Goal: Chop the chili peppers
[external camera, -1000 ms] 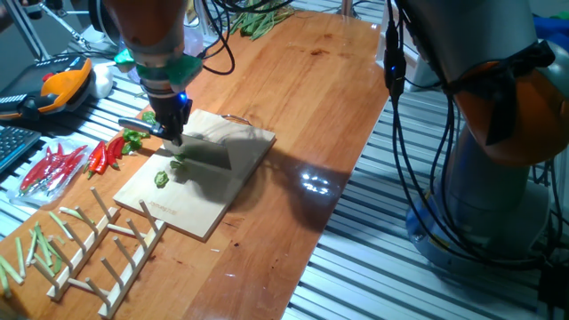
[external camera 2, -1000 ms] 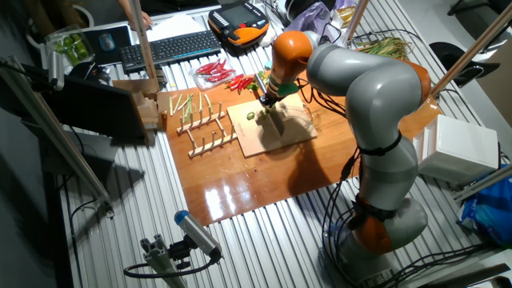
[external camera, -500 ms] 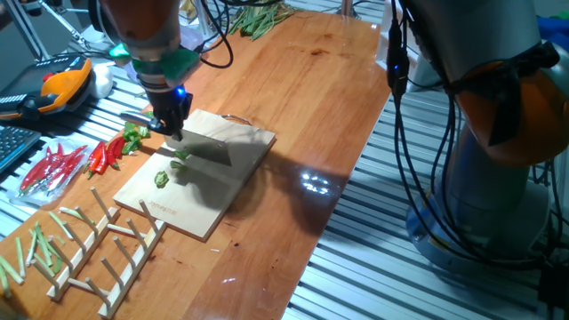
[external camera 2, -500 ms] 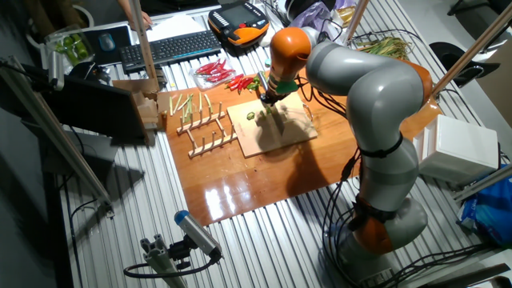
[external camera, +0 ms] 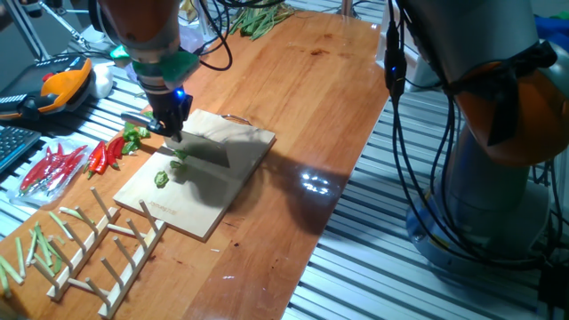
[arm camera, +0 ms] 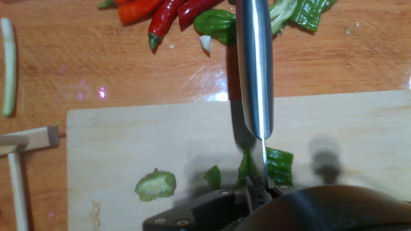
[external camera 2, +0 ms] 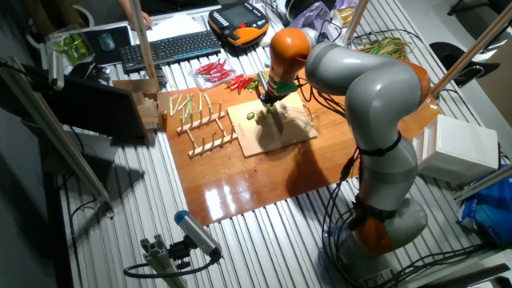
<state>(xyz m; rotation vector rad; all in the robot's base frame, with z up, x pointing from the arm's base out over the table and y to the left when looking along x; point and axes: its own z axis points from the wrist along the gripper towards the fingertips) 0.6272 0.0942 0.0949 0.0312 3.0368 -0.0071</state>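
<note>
A light wooden cutting board lies on the table; it also shows in the other fixed view and in the hand view. Short green chili chunks lie on it: a cut round, a small piece and a larger piece right beside the blade. In one fixed view the chunks sit near the board's left edge. My gripper is shut on a knife. The blade stands over the chunks, edge downward. The gripper partly hides the knife in the other fixed view.
More green pepper pieces and red chilies lie off the board's far edge. A wooden peg rack with pale-green strips stands front left. A bag of red chilies and an orange pendant lie further left.
Between one second and half a second ago the gripper and knife moved slightly up from the chunks. Since then nothing has visibly moved.
</note>
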